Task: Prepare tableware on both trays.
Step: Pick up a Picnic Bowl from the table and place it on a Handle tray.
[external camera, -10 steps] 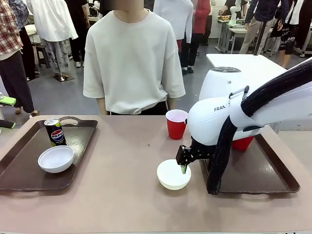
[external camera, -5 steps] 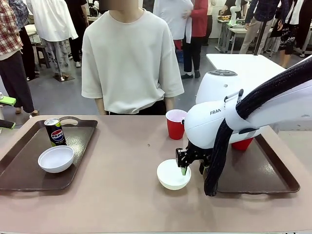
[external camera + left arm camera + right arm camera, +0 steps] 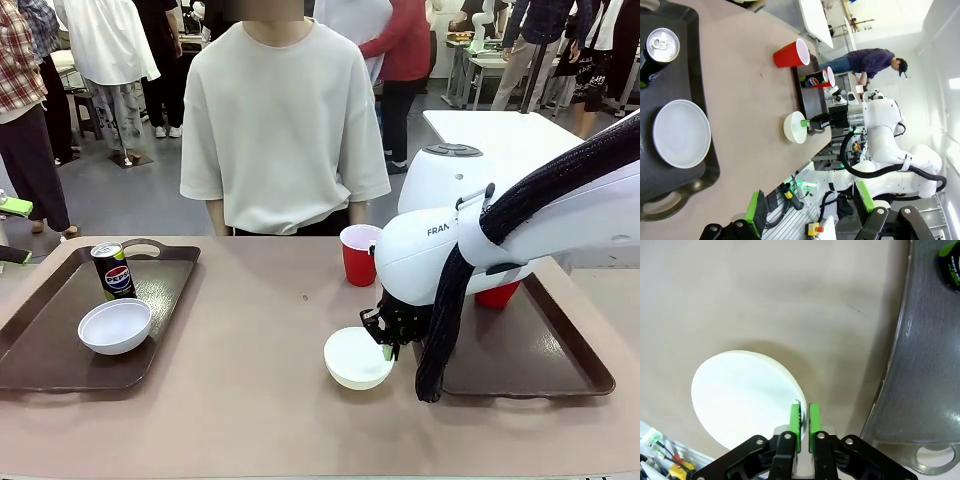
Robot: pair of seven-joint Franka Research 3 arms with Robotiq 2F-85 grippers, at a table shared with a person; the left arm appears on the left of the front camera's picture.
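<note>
Looking across the table (image 3: 250, 400) in the front view, I find a broad bare stretch of tabletop between my left tray (image 3: 40, 340) and my right tray (image 3: 540, 365). My right arm reaches in from the right and bends down, its wrist pointing at the table beside the right tray's near-left edge. My right gripper (image 3: 386, 345) is pinched on the right rim of a white bowl (image 3: 355, 358), which is off the tray, just left of it. One red cup (image 3: 359, 255) stands on the bare table behind the bowl; a second red cup (image 3: 497, 294) shows partly behind my arm, on the right tray. The left tray carries a Pepsi can (image 3: 114, 270) and another white bowl (image 3: 115, 326).

Left wrist view: my left gripper (image 3: 810, 212) hangs high above the table's edge, pads wide apart with nothing between them. The left tray's handle end lies nearest; a second Pepsi can (image 3: 816, 80) stands on the far tray.

Right wrist view: my green pads (image 3: 795, 421) are nearly together, clamping the thin bowl rim. The tray's rim and cut-out handle (image 3: 935, 456) lie just beside them.
</note>
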